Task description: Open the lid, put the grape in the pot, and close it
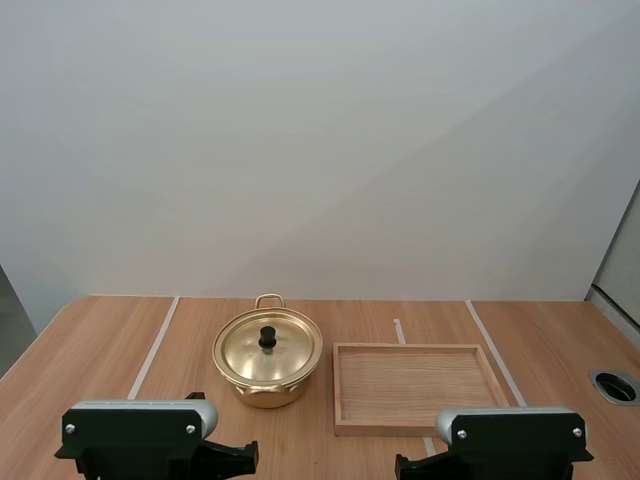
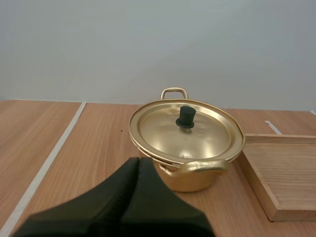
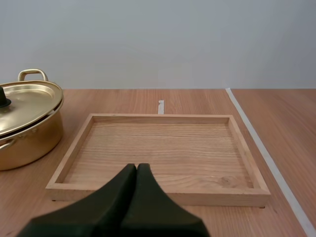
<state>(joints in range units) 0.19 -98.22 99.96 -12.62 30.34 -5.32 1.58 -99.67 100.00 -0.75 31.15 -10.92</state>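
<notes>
Your left gripper (image 2: 139, 160) is closed on nothing: in the left wrist view its two black fingers lie pressed together as one dark wedge. The pot (image 2: 197, 180) stands on the table (image 2: 94, 143) just ahead of those tips, at about 1 o'clock from them, and clear of them. Its near handle (image 2: 200, 168) faces the gripper.

The lid (image 2: 186, 133) sits on the pot, with its black knob (image 2: 186, 117) upright in the middle. The far handle (image 2: 174, 92) stands at the pot's 12 o'clock.

Your right gripper (image 3: 137, 167) is also closed and empty, its fingers together in a wedge. It points over the near rim of the wooden tray (image 3: 158, 148), which lies straight ahead at 12 o'clock. From these tips the pot (image 3: 29, 138) is off at about 10 o'clock, well apart from them.

From the high view, the pot (image 1: 267, 358) is at about 1 o'clock from the left arm (image 1: 140, 432) and 10 o'clock from the right arm (image 1: 512, 437). The lid (image 1: 268, 348) covers it. The tray (image 1: 415, 387) lies flat at the pot's 3 o'clock, just beside it with a narrow gap between them. A white tape line (image 1: 153, 345) runs along the table at the pot's 9 o'clock, and a round port (image 1: 615, 386) is set into the tabletop at the tray's 3 o'clock.
</notes>
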